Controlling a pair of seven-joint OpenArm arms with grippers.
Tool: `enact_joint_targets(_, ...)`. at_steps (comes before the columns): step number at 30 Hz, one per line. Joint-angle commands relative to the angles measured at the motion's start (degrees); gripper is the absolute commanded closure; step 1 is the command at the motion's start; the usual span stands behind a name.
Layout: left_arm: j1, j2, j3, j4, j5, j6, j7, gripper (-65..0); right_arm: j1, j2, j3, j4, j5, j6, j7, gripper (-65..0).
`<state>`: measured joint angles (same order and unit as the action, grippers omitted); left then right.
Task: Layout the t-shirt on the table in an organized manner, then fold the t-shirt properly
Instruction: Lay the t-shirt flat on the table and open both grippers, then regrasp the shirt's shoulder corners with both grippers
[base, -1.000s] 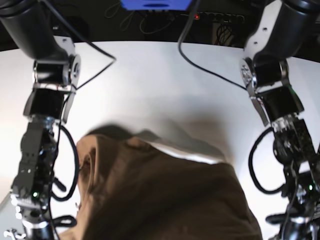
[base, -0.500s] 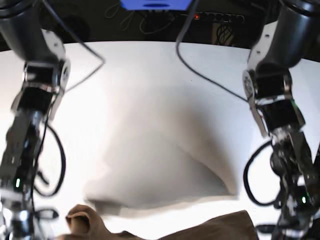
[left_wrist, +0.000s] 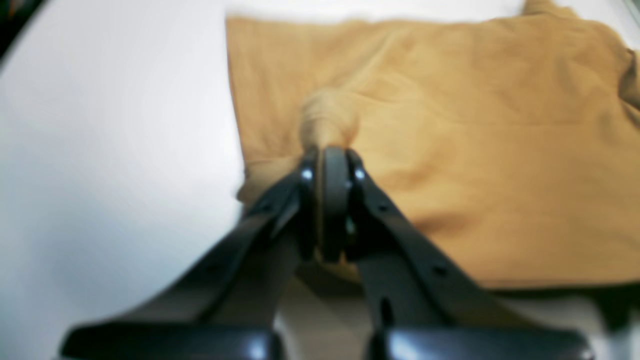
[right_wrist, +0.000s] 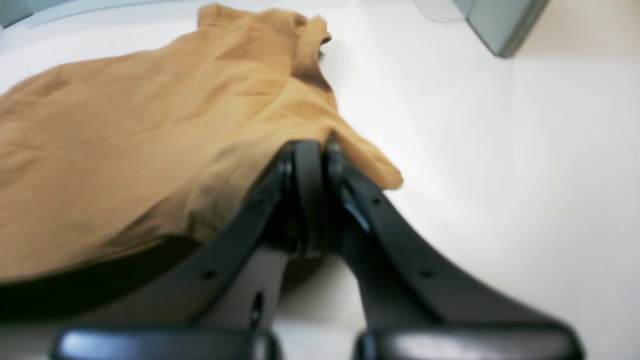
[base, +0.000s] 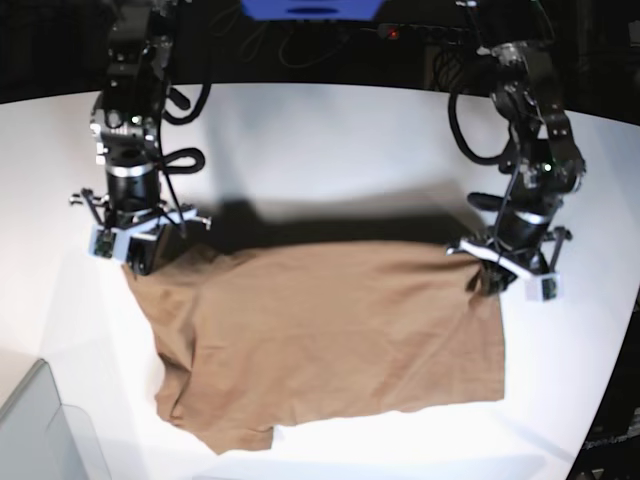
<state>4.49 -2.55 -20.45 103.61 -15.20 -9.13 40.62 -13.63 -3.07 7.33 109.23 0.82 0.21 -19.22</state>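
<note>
With both my jaws (left_wrist: 331, 155) (right_wrist: 309, 150) pinched on the t-shirt (base: 310, 330), which spreads between and beyond them over the tabletop (base: 330, 150), I judge the laying-out partly done, edges uneven, and all the folding left.

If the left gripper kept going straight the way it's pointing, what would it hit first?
Probably the t-shirt: the left gripper is shut on it, with more cloth just past the fingertips. Depth is unclear, but the table would likely come after.
</note>
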Motion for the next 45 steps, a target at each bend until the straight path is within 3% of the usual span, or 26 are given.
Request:
enact_joint_targets(1,0.6,0.0,-2.5,1.2,-1.1,0.4,-1.3,-1.0,-0.5,0.1,0.1,1.1,0.0,0.2,1.8,0.0)
enact_joint_targets(8,6.8,0.0,-13.9,-6.2,-12.9,0.3,-1.1,-1.4,-9.4,0.0,-1.8,1.0,0.0,0.2,1.7,0.0)
enact_joint_targets(11,7.9,-1.9,-14.8,-9.9,-16.6,0.3,-1.1,-7.5,-12.2,0.2,-3.0,1.0,0.0,0.2,1.7,0.0)
enact_joint_targets(14,9.0,-3.0,-14.8,-11.9,-20.0,0.3,-1.1,-16.5,-13.8,1.1,-3.8,1.0,0.0,0.3,1.7,-7.5)
enact_joint_targets(17,9.5,-3.0,-14.8,-11.6,-21.9,0.3,-1.2,-20.8,-15.9,1.8,-5.6,1.0,0.0,4.1,1.9,-17.6)
enact_joint_targets(20,10.2,-3.0,-14.8,-11.1,-22.2,0.3,-1.2,-21.2,-17.4,1.9,-6.8,1.0,0.0,11.4,1.8,-24.2)
enact_joint_targets(23,10.8,-3.0,-14.9,-8.9,-22.2,0.3,-1.1,-21.2,-18.9,1.9,-6.2,1.1,0.0,13.4,1.8,-26.8)
enact_joint_targets(29,15.0,-2.6,-18.9,1.9,-22.3,0.3,-1.1,-21.2,-20.9,1.7,-1.0,1.4,1.6,13.6,2.1,-27.3)
enact_joint_targets(38,11.4,-2.4,-22.3,7.2,-22.4,0.3,-1.1,-21.2,-15.2,1.7,15.7,0.4,9.9,13.7,1.7,-26.9)
enact_joint_targets(42,8.3,-0.8,-18.1,5.6,-21.9,0.3,-1.1,-21.2,-11.2,1.8,16.1,-0.9,9.8,13.7,1.6,-26.7)
enact_joint_targets(45,6.6,-0.6,-14.6,0.1,-21.8,0.3,-1.2,-20.9,-9.1,1.6,13.1,-3.4,9.8,13.7,1.6,-22.9)
